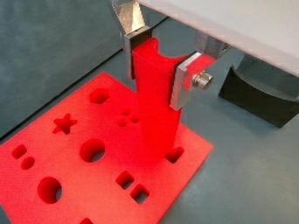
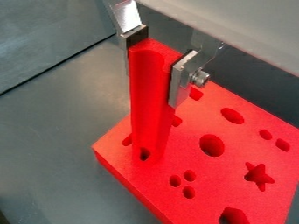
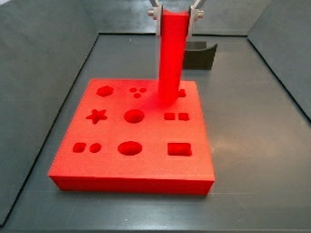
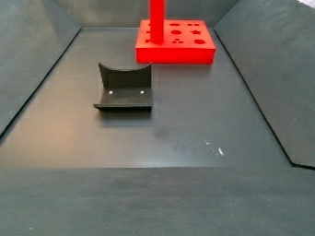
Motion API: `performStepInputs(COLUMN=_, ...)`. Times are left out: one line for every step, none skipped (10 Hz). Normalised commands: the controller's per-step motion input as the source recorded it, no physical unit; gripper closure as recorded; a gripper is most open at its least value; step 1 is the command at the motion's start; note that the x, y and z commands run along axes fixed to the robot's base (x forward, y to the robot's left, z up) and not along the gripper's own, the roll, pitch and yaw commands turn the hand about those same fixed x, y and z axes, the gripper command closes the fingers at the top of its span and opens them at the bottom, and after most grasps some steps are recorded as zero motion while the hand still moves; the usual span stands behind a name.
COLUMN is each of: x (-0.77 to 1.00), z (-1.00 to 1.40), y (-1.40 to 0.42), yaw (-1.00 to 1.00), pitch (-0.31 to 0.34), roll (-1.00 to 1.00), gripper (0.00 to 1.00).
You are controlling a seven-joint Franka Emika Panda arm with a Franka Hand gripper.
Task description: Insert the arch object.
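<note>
The arch object (image 3: 173, 55), a long bright red bar, stands upright on the flat red board (image 3: 134, 136) with shaped holes. My gripper (image 1: 162, 63) is shut on the bar's upper end, one silver finger (image 2: 184, 74) on each side. The bar's lower end (image 2: 142, 150) meets the board at a hole near one edge; I cannot tell how deep it sits. The bar (image 1: 155, 109) and board (image 1: 70, 149) show in both wrist views. In a side view the bar (image 4: 157, 18) rises from the board (image 4: 179, 48) at the far end, and the gripper (image 3: 177, 9) shows only at the picture's edge.
The dark fixture (image 4: 123, 88) with a curved notch (image 3: 201, 56) stands on the grey floor apart from the board; it also shows behind the board and in a wrist view (image 1: 263, 92). Dark sloping walls (image 4: 37, 83) enclose the floor.
</note>
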Motion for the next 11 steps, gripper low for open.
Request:
performStepInputs(x=0.40, z=-0.27, y=0.00, yaw=0.07, pitch=-0.011, roll=0.01, gripper=1.00)
performStepInputs(x=0.40, z=-0.25, y=0.00, yaw=0.09, pitch=-0.009, roll=0.01, gripper=1.00)
performStepInputs(x=0.19, z=-0.24, y=0.00, yaw=0.03, pitch=0.000, roll=0.04, gripper=1.00)
performStepInputs(x=-0.09, z=-0.26, y=0.00, yaw=-0.01, pitch=0.000, roll=0.07, gripper=1.00)
performStepInputs(x=-0.26, z=-0.27, y=0.03, yaw=-0.10, pitch=0.000, roll=0.07, gripper=1.00)
performStepInputs(x=-0.32, z=-0.27, y=0.15, yaw=-0.14, pitch=0.013, roll=0.04, gripper=1.00)
performStepInputs(x=-0.41, z=-0.23, y=0.19, yaw=-0.21, pitch=0.031, roll=0.00, gripper=1.00)
performStepInputs(x=-0.12, z=-0.20, y=0.00, yaw=-0.03, pitch=0.000, roll=0.00, gripper=1.00)
performStepInputs(x=0.19, z=-0.29, y=0.00, yaw=0.05, pitch=-0.004, roll=0.05, gripper=1.00)
performStepInputs(x=0.26, z=-0.30, y=0.00, yaw=0.09, pitch=-0.004, roll=0.07, gripper=1.00)
performStepInputs(x=0.31, z=-0.26, y=-0.02, yaw=0.15, pitch=0.000, roll=0.08, gripper=1.00)
